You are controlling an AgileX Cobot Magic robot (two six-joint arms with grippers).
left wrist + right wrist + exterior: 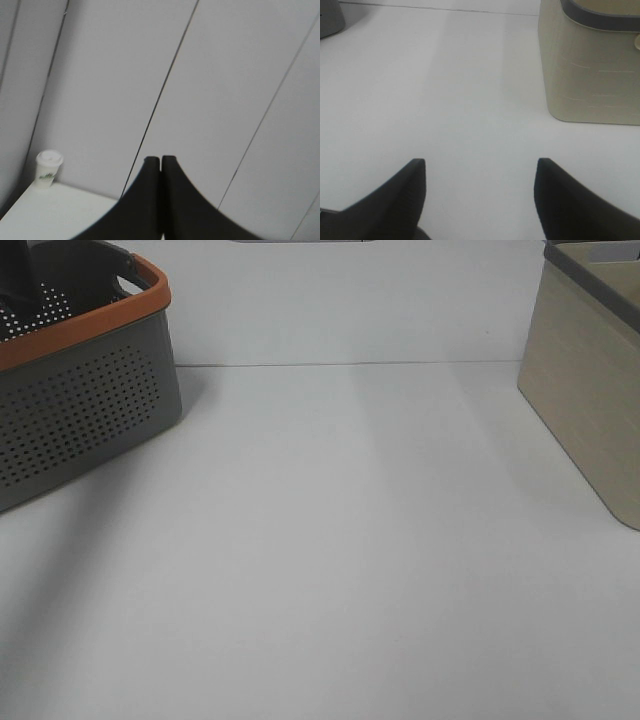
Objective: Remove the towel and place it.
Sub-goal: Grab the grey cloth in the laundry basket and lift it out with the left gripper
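No towel shows plainly in any view. The grey perforated basket (90,400) with an orange rim stands at the far left of the table. A dark curved shape (95,262) sits at its top; I cannot tell whether it is cloth or a handle. A black part of my left arm (18,275) hangs over the basket at the frame's edge. My left gripper (160,159) is shut with its fingers together and nothing between them, facing a panelled wall. My right gripper (480,167) is open and empty, well above the white table (445,100).
A beige bin (590,390) with a dark grey rim stands at the far right, and shows ahead of the right gripper in the right wrist view (592,70). A white paper cup (48,169) stands on a ledge by the wall. The basket's corner (330,20) shows far left.
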